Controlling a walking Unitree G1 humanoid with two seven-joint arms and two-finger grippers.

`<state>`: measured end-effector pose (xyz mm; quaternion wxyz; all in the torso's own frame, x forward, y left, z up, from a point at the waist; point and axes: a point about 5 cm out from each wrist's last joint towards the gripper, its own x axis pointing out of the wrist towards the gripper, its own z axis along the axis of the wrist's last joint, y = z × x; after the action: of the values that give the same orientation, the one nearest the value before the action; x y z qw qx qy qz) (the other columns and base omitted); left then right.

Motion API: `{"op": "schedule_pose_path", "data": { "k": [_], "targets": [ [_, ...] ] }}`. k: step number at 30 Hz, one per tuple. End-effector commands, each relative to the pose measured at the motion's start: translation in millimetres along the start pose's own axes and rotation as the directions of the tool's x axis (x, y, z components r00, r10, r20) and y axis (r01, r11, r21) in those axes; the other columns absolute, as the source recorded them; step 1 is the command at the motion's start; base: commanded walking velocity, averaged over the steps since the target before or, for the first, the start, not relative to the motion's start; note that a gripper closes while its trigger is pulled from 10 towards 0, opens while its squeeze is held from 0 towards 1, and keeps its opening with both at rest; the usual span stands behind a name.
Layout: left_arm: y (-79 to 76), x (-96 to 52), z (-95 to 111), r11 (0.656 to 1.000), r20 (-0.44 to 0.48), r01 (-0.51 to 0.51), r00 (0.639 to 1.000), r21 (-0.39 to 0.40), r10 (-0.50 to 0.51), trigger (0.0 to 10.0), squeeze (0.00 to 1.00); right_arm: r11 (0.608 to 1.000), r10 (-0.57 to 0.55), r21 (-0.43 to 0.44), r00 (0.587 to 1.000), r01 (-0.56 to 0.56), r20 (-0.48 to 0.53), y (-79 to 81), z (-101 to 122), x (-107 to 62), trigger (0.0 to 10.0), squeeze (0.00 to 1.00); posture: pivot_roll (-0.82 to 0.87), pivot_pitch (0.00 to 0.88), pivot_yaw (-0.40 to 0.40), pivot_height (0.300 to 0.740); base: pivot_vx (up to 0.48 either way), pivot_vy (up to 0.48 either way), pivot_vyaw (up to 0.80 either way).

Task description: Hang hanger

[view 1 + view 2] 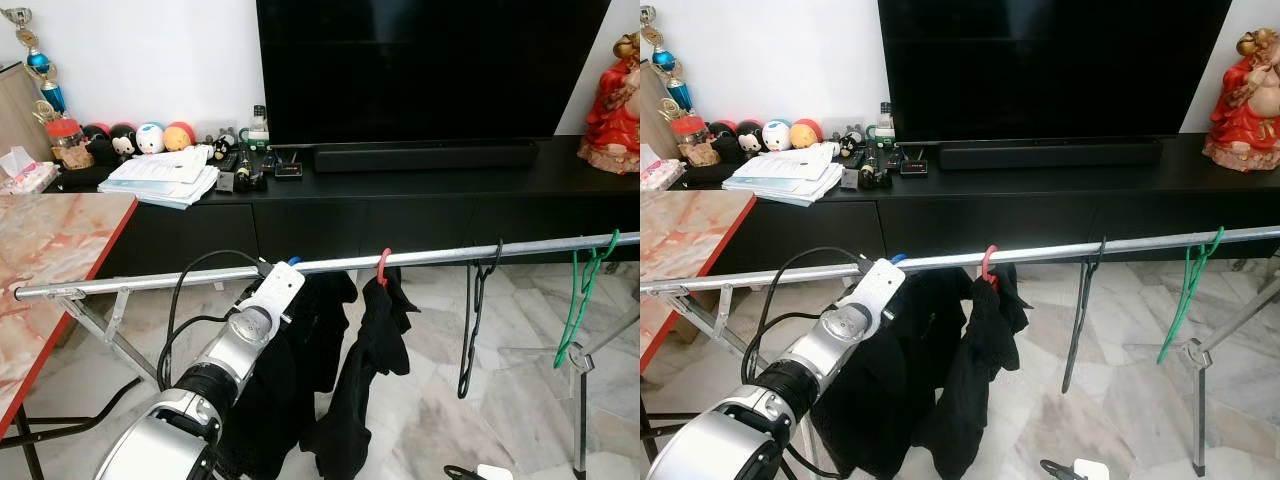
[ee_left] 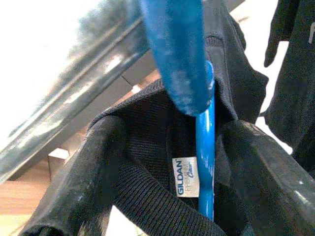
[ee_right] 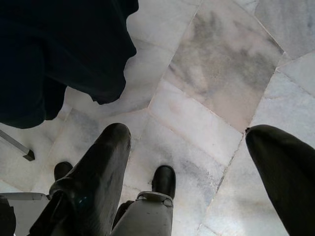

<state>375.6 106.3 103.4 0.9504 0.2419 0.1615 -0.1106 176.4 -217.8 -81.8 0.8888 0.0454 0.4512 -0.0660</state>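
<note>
One brand label is legible.
"GILDAN" is printed on a white neck tag point(image 2: 187, 176) sewn inside the black garment's collar point(image 2: 147, 147).

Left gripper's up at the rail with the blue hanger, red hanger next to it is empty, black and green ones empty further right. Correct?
One error: the red hanger is not empty; a black garment hangs from it, as the left eye view shows. The rest holds: the left gripper is at the rail with the blue hanger, and the black hanger and green hanger hang empty further right.
</note>
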Motion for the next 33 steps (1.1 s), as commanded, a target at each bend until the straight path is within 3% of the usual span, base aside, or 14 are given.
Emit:
{"op": "schedule_pose_path", "data": {
  "k": [1, 4, 5, 6, 7, 8, 9, 10, 11, 13, 14, 15, 28, 33],
  "targets": [
    [5.3, 0.3, -2, 1.0, -0.017, -0.018, 1.0, -0.014, 0.017, 10.0, 0.0, 1.0, 0.006, 0.0, 1.0, -0.006, -0.005, 2.5, 1, 0.7, 10.0, 0.0, -0.04, 0.0, 0.01, 0.74, 0.0, 0.0, 0.0],
    [0.6, 0.0, -4, 1.0, -0.02, -0.002, 1.0, -0.022, 0.001, 9.4, 0.0, 1.0, 0.006, 0.0, 1.0, -0.006, -0.006, 2.4, 1, 0.6, 10.0, 0.0, -0.04, 0.0, 0.01, 0.74, 0.0, 0.0, 0.0],
    [-0.6, 0.0, -4, 1.0, -0.02, 0.003, 1.0, -0.021, -0.003, 6.6, 0.0, 1.0, 0.006, 0.0, 1.0, -0.006, -0.006, 2.4, 1, 0.6, 10.0, 0.0, -0.04, 0.0, 0.01, 0.74, 0.0, 0.0, 0.0],
    [-1.6, -0.1, -4, 1.0, -0.02, 0.008, 1.0, -0.021, -0.008, 6.6, 0.0, 1.0, 0.006, 0.0, 1.0, -0.006, -0.006, 2.4, 1, 0.6, 10.0, 0.0, -0.04, 0.0, 0.01, 0.74, 0.0, 0.0, 0.0],
    [-2.1, 0.0, -4, 1.0, -0.02, 0.011, 1.0, -0.019, -0.011, 4.9, 0.0, 1.0, 0.006, 0.0, 1.0, -0.006, -0.006, 2.4, 1, 0.6, 10.0, 0.0, -0.04, 0.0, 0.009, 0.74, 0.0, 0.0, 0.0],
    [-2.1, 0.0, -4, 1.0, -0.02, 0.011, 1.0, -0.019, -0.011, 4.9, 0.0, 1.0, 0.006, 0.0, 1.0, -0.006, -0.006, 2.4, 1, 0.6, 10.0, 0.0, -0.04, 0.0, 0.009, 0.74, 0.0, 0.0, 0.0],
    [-3.7, -0.1, -4, 1.0, -0.02, 0.023, 1.0, -0.015, -0.023, 7.6, 0.0, 1.0, 0.007, -0.001, 1.0, -0.007, -0.006, 2.4, 1, 0.6, 10.0, 0.0, -0.04, 0.0, 0.009, 0.74, 0.0, 0.0, 0.0],
    [-4.9, -0.1, -5, 0.999, -0.02, 0.032, 0.999, -0.016, -0.033, 4.8, 0.0, 1.0, 0.007, -0.001, 1.0, -0.007, -0.006, 2.4, 1, 0.7, 10.0, 0.0, -0.04, 0.0, 0.009, 0.74, 0.0, 0.0, 0.0],
    [-7.3, -0.3, -5, 0.999, -0.02, 0.048, 0.999, -0.021, -0.049, 0.0, 0.0, 1.0, 0.007, -0.002, 1.0, -0.007, -0.006, 2.5, 1, 0.7, 10.0, 0.0, -0.04, 0.0, 0.009, 0.74, 0.0, 0.0, 0.0],
    [-8.7, -0.4, -6, 0.998, -0.022, 0.055, 0.998, -0.014, -0.055, 0.0, 0.0, 1.0, 0.007, -0.001, 1.0, -0.007, -0.006, 2.5, 1, 0.7, 10.0, 0.0, -0.04, 0.0, 0.009, 0.74, 0.0, 0.0, 0.0],
    [-9.9, -0.6, -7, 0.998, -0.03, 0.054, 0.998, -0.01, -0.055, 4.4, 0.0, 1.0, 0.006, -0.001, 1.0, -0.006, -0.006, 2.4, 1, 0.7, 10.0, 0.0, -0.04, 0.0, 0.009, 0.74, 0.0, 0.0, 0.0],
    [-10.2, -0.6, -8, 0.998, -0.033, 0.056, 0.998, -0.006, -0.056, 10.0, 0.0, 1.0, 0.006, -0.001, 1.0, -0.006, -0.006, 2.5, 1, 0.7, 10.0, 0.0, -0.04, 0.0, 0.009, 0.74, 0.0, 0.0, 0.0],
    [-22.9, -1.8, -15, 0.991, -0.067, 0.132, 0.989, 0.026, -0.13, 10.0, 0.0, 1.0, 0.007, -0.002, 1.0, -0.007, -0.008, 2.2, 1, 0.7, 10.0, 0.0, -0.04, 0.0, 0.01, 0.74, 0.0, 0.0, 0.0],
    [-24.8, -2.3, -18, 0.993, -0.07, 0.12, 0.99, -0.006, -0.12, 10.0, 0.0, 1.0, 0.007, -0.001, 1.0, -0.007, -0.008, 2.5, 1, 0.7, 10.0, 0.0, -0.04, 0.0, 0.012, 0.74, 0.0, 0.0, 0.0]
  ]
}}
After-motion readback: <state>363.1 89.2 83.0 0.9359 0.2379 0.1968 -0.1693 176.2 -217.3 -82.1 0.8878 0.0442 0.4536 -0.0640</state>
